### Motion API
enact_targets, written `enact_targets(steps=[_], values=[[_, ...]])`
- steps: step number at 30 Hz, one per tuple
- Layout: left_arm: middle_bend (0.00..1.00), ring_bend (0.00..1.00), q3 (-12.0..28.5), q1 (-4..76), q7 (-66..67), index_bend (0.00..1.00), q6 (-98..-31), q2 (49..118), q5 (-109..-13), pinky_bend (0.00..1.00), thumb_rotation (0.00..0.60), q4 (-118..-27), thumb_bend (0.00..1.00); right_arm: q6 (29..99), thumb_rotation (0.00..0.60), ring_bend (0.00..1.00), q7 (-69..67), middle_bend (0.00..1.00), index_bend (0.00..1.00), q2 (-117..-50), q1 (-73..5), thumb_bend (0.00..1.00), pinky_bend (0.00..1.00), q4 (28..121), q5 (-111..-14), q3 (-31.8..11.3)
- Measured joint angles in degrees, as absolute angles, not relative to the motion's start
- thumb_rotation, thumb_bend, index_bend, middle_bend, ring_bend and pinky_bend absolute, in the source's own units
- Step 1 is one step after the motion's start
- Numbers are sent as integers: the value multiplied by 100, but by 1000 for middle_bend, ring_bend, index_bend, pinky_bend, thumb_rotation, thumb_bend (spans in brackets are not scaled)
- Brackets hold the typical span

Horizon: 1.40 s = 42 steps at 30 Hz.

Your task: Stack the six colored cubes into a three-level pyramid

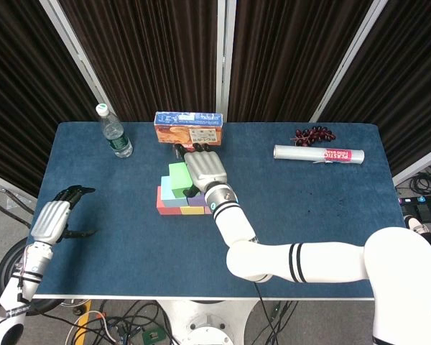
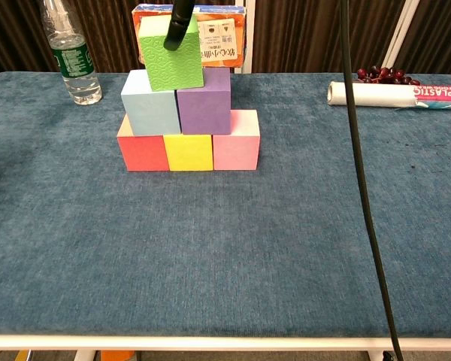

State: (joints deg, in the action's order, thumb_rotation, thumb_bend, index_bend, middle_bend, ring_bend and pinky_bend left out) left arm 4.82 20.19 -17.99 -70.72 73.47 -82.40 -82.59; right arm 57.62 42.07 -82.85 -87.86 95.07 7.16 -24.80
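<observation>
The cubes stand stacked at the table's middle back. Red (image 2: 141, 150), yellow (image 2: 188, 152) and pink (image 2: 235, 144) form the bottom row. Light blue (image 2: 150, 105) and purple (image 2: 204, 101) sit on them. The green cube (image 2: 169, 64) (image 1: 177, 177) is on top, slightly tilted. My right hand (image 1: 205, 169) reaches over the stack from the right and holds the green cube. One dark fingertip (image 2: 177, 28) presses on its front face. My left hand (image 1: 52, 219) hovers over the table just inside its left edge with its fingers apart and nothing in it.
A water bottle (image 1: 113, 131) stands at the back left. An orange and blue box (image 1: 188, 129) stands just behind the stack. Dark grapes (image 1: 313, 134) and a roll of plastic wrap (image 1: 318, 154) lie at the back right. A thin dark cable (image 2: 361, 165) crosses the chest view.
</observation>
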Motion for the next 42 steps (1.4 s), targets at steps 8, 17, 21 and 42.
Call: enact_targets(steps=[8, 17, 21, 42], values=[[188, 107, 490, 2016, -1794, 187, -7090, 7350, -8246, 157, 600, -8263, 77, 5815, 600, 0, 4294, 265, 0, -8289, -8790, 148, 0, 9514, 779, -2503], [187, 102, 488, 2010, -1820, 188, -7093, 7360, -8252, 157, 600, -8238, 77, 5887, 600, 0, 4339, 306, 0, -8343, -8782, 150, 0, 9472, 776, -2551], [181, 92, 492, 2018, -1832, 188, -7089, 7351, -8262, 157, 600, -8238, 77, 5934, 600, 2, 4347, 319, 0, -8340, -8766, 150, 0, 9515, 747, -2573], [180, 92, 470, 2008, -1881, 187, -7076, 7356, -8278, 157, 600, -8217, 77, 6089, 600, 7, 4386, 332, 0, -8420, -8707, 150, 0, 9580, 704, -2695]])
